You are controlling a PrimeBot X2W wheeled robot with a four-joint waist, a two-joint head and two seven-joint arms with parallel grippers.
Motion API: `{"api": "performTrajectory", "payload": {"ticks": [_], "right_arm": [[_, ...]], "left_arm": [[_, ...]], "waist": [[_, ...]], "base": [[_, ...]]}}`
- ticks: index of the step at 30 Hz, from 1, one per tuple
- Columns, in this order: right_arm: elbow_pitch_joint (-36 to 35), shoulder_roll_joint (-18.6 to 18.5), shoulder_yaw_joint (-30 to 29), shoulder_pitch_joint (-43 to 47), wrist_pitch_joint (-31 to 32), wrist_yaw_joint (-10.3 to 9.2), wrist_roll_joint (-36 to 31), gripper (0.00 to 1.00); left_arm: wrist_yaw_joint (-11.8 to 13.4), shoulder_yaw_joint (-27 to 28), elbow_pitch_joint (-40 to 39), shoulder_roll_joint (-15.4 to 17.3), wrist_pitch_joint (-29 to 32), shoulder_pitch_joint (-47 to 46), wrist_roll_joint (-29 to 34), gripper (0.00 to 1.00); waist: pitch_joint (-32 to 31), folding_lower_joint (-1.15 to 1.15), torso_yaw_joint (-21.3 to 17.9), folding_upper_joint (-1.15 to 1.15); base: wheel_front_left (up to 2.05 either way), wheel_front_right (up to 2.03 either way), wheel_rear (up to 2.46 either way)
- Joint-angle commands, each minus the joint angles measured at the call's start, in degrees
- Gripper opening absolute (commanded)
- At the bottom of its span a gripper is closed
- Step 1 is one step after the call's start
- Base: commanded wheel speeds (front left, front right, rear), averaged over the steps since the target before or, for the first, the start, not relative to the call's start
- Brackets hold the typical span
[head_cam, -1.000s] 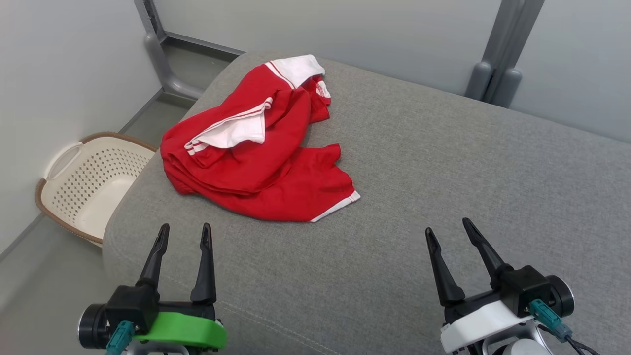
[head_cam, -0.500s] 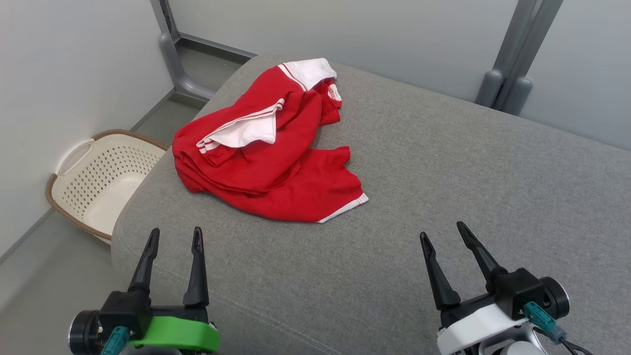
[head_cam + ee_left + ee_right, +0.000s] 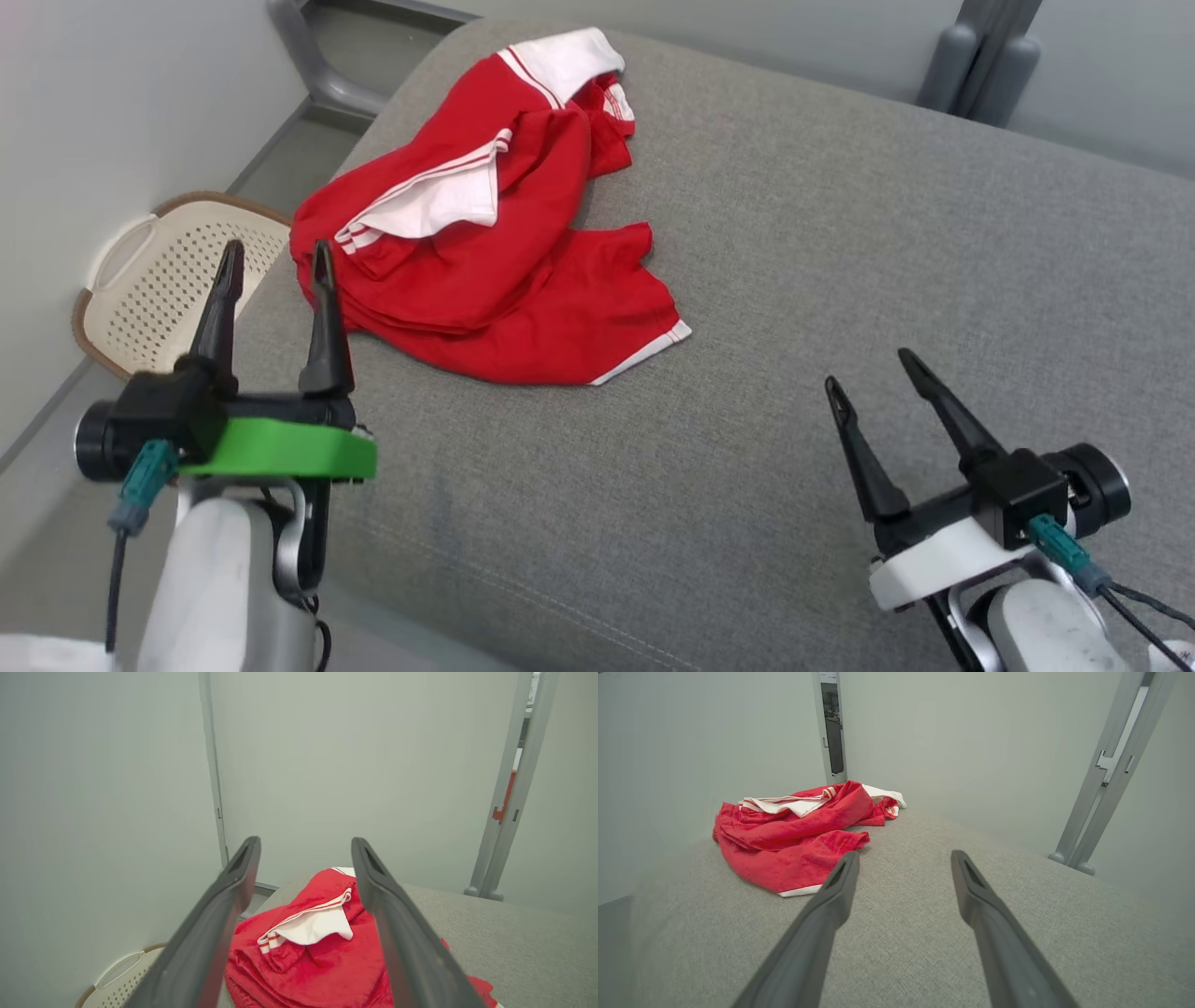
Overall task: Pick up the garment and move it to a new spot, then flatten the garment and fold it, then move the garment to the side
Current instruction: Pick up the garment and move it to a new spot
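Garment [image 3: 485, 280] bunched, underside hidden; left claw [image 3: 276, 247] and right claw [image 3: 867, 367] gaping, empty

The left gripper [image 3: 304, 843] rises from the bottom edge, its two dark fingers spread wide apart. Framed between them at lower centre, the crumpled red-and-white garment [image 3: 322, 961] lies on a grey cushion [image 3: 514, 938]. A cream basket [image 3: 117, 975] shows at lower left.

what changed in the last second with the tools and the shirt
The left tool has moved forward toward the garment, its tips now near its left edge. The view itself shifted too. The right tool barely moved; both stay open and empty. The garment lies crumpled as before on the cushion.
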Motion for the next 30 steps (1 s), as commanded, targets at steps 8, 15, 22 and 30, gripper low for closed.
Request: {"api": "performTrajectory", "payload": {"ticks": [8, 15, 22, 30], "right_arm": [[-1.72, -5.63, -1.57, -6.81, -0.18, -0.02, -0.9, 1.0], [-3.89, -8.33, -4.39, -10.15, -0.18, -0.02, -1.62, 1.0], [-5.99, -9.87, -5.59, -11.66, -0.17, -0.02, -2.27, 1.0], [-6.96, -9.6, -5.84, -12.95, -0.16, -0.02, -2.41, 1.0]], "left_arm": [[-1.92, -0.74, 18.0, 4.92, -0.03, -21.73, -3.3, 1.0], [-1.85, -10.97, 29.65, 10.92, 7.25, -35.57, -16.37, 1.0], [-1.84, -18.51, 37.45, 14.93, 14.98, -44.07, -27.56, 1.0], [-1.85, -23.22, 45.0, 17.56, 17.51, -48.66, -33.43, 1.0]], "waist": [[13.68, 0.0, -6.41, 0.0], [20.03, 0.0, -8.93, 0.0], [25.24, 0.0, -11.05, 0.0], [29.53, 0.0, -13.44, 0.0]], "base": [[0.0, 0.0, 0.0], [0.0, 0.0, 0.0], [0.0, 0.0, 0.0], [0.0, 0.0, 0.0]]}}
